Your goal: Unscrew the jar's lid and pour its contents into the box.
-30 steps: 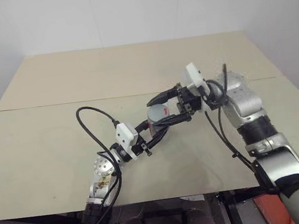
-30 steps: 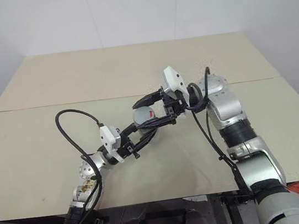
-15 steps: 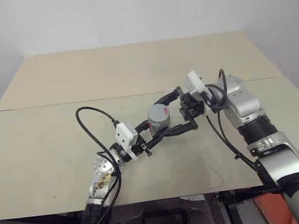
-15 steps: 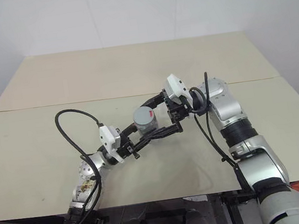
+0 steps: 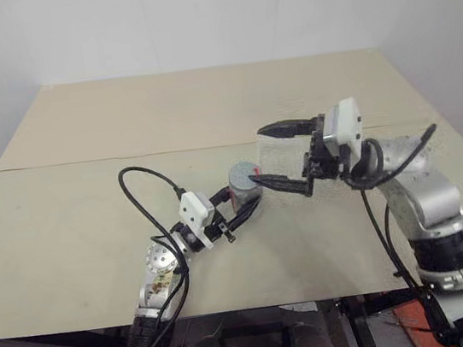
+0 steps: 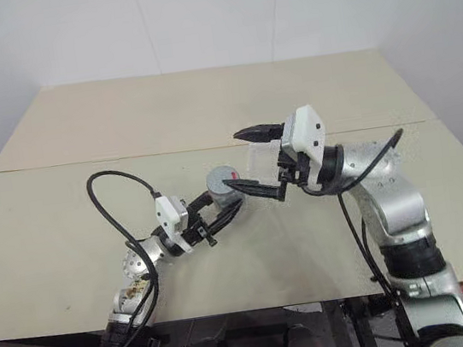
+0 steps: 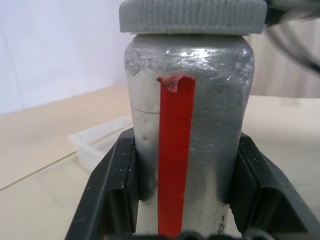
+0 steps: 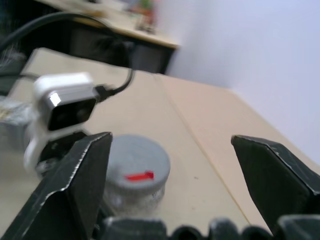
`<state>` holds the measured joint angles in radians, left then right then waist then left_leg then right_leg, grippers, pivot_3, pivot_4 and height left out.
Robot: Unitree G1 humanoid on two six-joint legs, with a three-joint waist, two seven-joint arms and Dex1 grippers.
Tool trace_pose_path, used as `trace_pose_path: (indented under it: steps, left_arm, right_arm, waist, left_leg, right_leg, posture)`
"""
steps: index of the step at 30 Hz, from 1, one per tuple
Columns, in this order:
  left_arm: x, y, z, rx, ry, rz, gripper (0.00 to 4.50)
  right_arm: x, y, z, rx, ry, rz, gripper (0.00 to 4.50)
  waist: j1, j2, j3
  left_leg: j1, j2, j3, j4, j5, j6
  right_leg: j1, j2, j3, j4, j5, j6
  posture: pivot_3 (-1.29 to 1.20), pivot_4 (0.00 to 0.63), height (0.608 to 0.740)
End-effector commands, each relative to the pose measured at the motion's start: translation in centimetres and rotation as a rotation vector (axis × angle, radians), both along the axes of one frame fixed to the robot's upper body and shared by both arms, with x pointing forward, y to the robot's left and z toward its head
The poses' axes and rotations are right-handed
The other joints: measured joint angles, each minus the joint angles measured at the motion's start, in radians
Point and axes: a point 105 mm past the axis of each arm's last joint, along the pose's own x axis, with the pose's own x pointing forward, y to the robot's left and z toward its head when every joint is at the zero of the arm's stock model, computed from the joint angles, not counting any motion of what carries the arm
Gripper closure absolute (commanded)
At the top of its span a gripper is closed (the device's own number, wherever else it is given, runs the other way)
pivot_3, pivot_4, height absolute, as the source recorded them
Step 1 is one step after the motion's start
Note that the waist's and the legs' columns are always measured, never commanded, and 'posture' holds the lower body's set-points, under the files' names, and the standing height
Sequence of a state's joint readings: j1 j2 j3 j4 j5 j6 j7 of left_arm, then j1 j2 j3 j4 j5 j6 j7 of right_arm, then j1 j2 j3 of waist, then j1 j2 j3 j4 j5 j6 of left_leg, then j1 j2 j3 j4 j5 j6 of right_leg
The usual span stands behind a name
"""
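In the left eye view, the left gripper [image 5: 241,209] reaches forward and to the right over the beige tabletop [image 5: 67,231]. Its jaws are clamped on the lower body of the jar [image 5: 244,185], which stands upright in the grip, near the middle of the tabletop. The lid [image 5: 244,172] sits on top of the jar, with its small red mark facing up. The right gripper [image 5: 270,154] is just to the right of the jar and points to the left. Its jaws stand wide apart, one finger higher and farther back, the other lower, with its tip close to the lid. I cannot tell whether this tip touches the lid. The box [image 5: 285,153] lies on the tabletop just right of the jar, partly behind the right gripper's fingers.

The right eye view shows the same arrangement: the jar held by the left gripper, and the right gripper open beside it.

In the left wrist view, the two black fingers [image 7: 112,185] press on both sides of the jar's silver body, and a red strip runs down its front. The ribbed edge of the lid is at the top. The box is behind the jar, on the tabletop.

In the right wrist view, the right gripper's fingers [image 8: 75,185] are far apart, with the lid between and beyond them, its edge overlapped by the left one, apart only from the right one.
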<state>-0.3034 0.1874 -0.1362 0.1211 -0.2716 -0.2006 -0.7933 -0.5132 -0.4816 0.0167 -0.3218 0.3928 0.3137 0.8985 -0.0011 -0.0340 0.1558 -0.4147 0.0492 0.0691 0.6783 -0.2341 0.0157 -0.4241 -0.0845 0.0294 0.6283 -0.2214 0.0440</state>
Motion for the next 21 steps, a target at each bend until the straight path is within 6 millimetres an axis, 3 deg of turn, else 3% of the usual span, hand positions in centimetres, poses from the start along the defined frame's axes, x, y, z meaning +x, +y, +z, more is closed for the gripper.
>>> trace_pose_path:
  steps: [1, 5, 9, 21]
  left_arm:
    - [0.4, -0.1, 0.8, -0.011, -0.051, 0.042, 2.54]
    - [0.6, 0.0, 1.0, -0.014, -0.059, 0.05, 2.54]
    - [0.6, 0.1, 1.2, -0.016, -0.061, 0.053, 2.54]
    - [0.6, 0.2, 1.3, -0.02, -0.069, 0.067, 2.54]
  right_arm:
    - [-1.7, 1.2, 1.2, 0.085, -0.036, -0.119, 0.04]
    - [-2.8, 2.9, 0.6, 0.198, 0.024, -0.25, 0.04]
    - [-2.2, 3.6, -0.2, 0.247, 0.046, -0.414, 0.04]
    - [-1.2, 4.4, -2.0, 0.225, 0.041, -0.518, 0.04]
  waist:
    - [0.0, 0.0, 0.0]
    - [-0.001, 0.0, 0.0]
    - [-0.002, 0.0, 0.0]
    - [-0.006, 0.0, 0.0]
  left_leg:
    - [0.0, 0.0, 0.0, 0.0, 0.0, 0.0]
    - [0.0, 0.0, 0.0, 0.0, 0.0, 0.0]
    - [0.0, 0.0, 0.0, 0.001, 0.0, 0.0]
    - [0.0, 0.0, -0.001, 0.0, 0.0, 0.0]
  right_leg:
    - [0.0, 0.0, 0.0, 0.0, 0.0, 0.0]
    - [0.0, 0.0, 0.0, 0.0, 0.0, 0.0]
    - [0.0, 0.0, 0.0, 0.0, 0.0, 0.0]
    - [0.0, 0.0, -0.001, -0.001, 0.0, 0.0]
  posture:
    - [0.0, 0.15, 0.74]
    - [0.0, 0.15, 0.74]
    - [0.0, 0.15, 0.74]
    - [0.0, 0.15, 0.74]
